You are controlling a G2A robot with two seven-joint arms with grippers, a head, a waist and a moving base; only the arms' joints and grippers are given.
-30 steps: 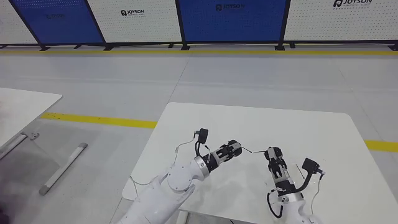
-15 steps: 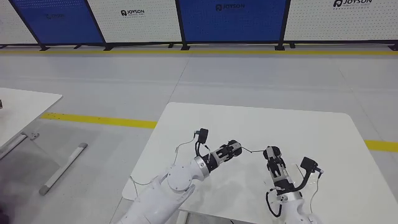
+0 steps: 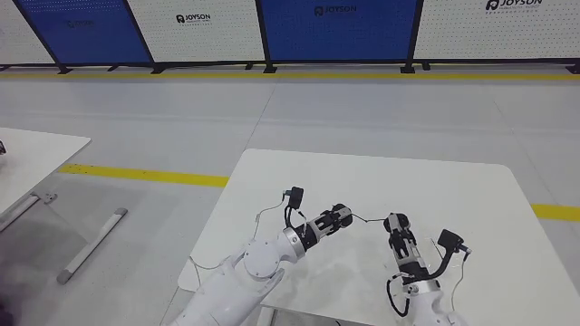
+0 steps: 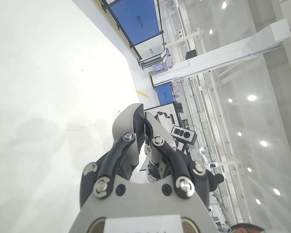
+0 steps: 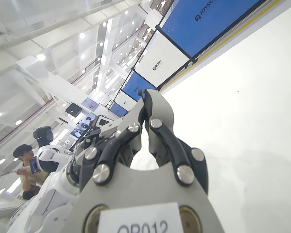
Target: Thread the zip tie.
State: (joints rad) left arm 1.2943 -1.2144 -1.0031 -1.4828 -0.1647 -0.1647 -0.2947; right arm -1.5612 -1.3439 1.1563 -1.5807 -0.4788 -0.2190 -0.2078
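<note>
zip tie has barely shifted; only my right gripper crept a touch toward my left gripper. it spans the short gap between them above the table, long axis gripper to gripper, both pinched shut on its ends.

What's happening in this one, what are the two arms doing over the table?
Both arms are held low over the white table, tips facing each other. The left pincer is shut on one end of a thin black zip tie, which runs across toward the right pincer, shut with a small dark bit at its tips. Whether the tail has entered the head is too small to tell.
</note>
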